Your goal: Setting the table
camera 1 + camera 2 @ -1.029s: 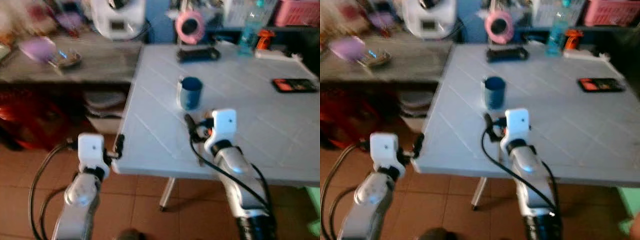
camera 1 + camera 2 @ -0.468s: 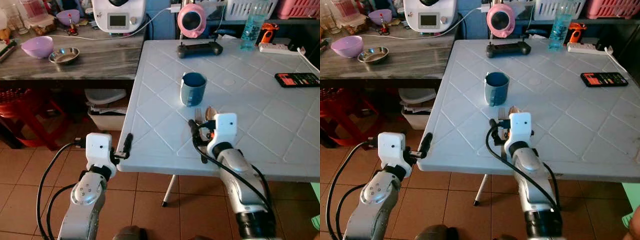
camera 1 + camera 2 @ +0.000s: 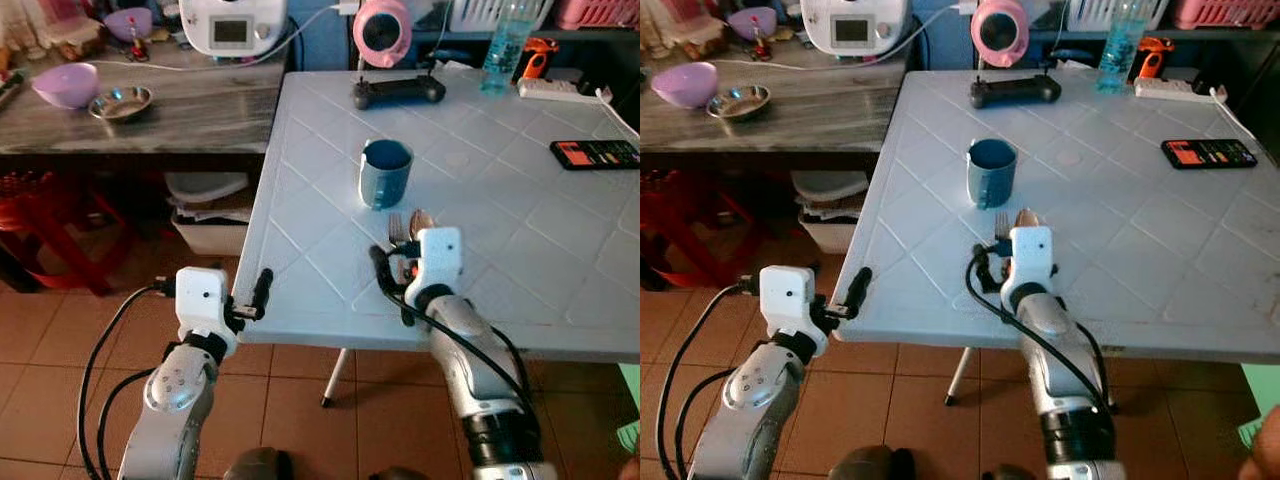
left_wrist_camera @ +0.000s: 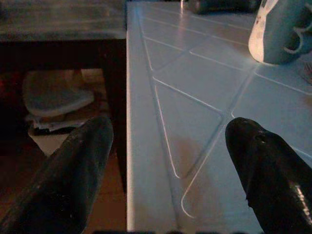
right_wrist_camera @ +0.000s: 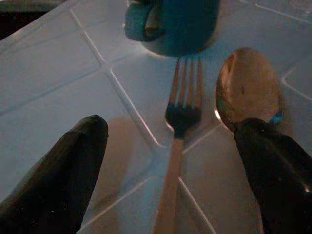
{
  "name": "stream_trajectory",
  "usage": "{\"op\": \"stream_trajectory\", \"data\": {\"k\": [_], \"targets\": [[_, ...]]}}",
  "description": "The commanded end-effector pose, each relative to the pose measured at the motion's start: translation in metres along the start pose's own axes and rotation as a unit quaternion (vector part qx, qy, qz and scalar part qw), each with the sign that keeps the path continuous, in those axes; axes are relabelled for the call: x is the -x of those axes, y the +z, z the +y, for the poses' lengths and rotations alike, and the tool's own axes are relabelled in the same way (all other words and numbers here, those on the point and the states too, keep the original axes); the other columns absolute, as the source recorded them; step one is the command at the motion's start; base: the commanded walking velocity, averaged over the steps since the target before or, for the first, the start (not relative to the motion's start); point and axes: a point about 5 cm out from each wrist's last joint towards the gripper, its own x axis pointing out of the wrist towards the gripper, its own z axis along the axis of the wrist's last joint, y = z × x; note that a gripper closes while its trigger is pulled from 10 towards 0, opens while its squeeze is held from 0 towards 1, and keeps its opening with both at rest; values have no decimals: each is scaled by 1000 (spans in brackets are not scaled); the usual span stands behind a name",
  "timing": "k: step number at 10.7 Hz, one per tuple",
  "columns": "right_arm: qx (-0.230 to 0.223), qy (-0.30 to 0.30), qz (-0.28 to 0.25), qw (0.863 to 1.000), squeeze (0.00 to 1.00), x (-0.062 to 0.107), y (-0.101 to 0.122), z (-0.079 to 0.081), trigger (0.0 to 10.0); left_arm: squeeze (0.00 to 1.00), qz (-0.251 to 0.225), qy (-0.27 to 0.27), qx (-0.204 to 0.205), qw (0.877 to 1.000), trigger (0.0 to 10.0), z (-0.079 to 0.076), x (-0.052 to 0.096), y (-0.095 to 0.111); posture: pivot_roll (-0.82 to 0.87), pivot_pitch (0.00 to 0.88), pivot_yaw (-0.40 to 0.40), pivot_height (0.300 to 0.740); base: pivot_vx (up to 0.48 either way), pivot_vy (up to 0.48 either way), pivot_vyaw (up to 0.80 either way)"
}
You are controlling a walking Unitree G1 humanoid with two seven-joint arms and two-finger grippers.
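Note:
A blue mug [image 3: 385, 172] stands upright on the white table [image 3: 320, 250]. Just in front of it a fork [image 5: 181, 117] and a spoon [image 5: 247, 90] lie side by side, pointing at the mug. My right gripper [image 5: 169, 126] hovers low over their handles, open, with one finger on each side of the cutlery and nothing held. My left gripper [image 4: 168, 124] is open at the table's left front edge, straddling the rim, with the mug [image 4: 278, 31] farther along the top.
At the table's far side lie a game controller [image 3: 398, 92], a water bottle [image 3: 503, 45] and a power strip [image 3: 560, 88]; a phone [image 3: 598, 153] lies at the right. A counter to the left carries a purple bowl [image 3: 66, 84] and a metal bowl [image 3: 120, 102].
The blurred view of a second ago has sharpened and shifted a little as the camera moved. My left gripper nearly keeps its place against the table and the right one has come lower, both still open.

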Motion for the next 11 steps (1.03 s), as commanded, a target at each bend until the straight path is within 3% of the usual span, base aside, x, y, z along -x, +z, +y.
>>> {"op": "stream_trajectory", "data": {"k": [1,2,4,5,6,7,8,9,11], "targets": [[-3,15,14,1000,0,-1,-3,6,4078,0,-1,-1,0,1000,10000,2,2,2,8,67,49,740,0,0,0],[-2,21,16,1000,0,-1,-3,6,0,0,-1,-1,2,1000,10000,1,3,2,7,71,46,740,0,0,0],[3,23,36,999,0,-3,-5,4,0,0,2,-4,5,1000,10000,0,4,0,4,73,43,740,0,0,0],[0,21,51,998,0,-3,-6,2,1608,0,2,-6,6,1000,10000,-1,4,0,4,73,43,740,0,0,0],[7,16,66,998,0,-2,-7,1,6706,0,3,-7,6,1000,10000,0,3,0,1,73,43,740,0,0,0],[0,16,89,996,0,0,-15,-2,10000,0,5,-10,7,1000,10000,-1,3,-1,2,73,42,740,0,0,0],[-5,24,94,995,0,3,-16,-1,10000,0,6,-12,7,1000,10000,-2,3,-1,3,71,44,740,0,0,0],[14,31,82,996,0,5,-8,0,10000,0,7,-12,7,1000,10000,-1,3,-1,3,73,45,740,0,0,0],[1,31,66,997,0,10,8,-3,10000,0,10,-15,8,1000,10000,-2,3,-2,-1,76,48,740,0,0,0]]}}
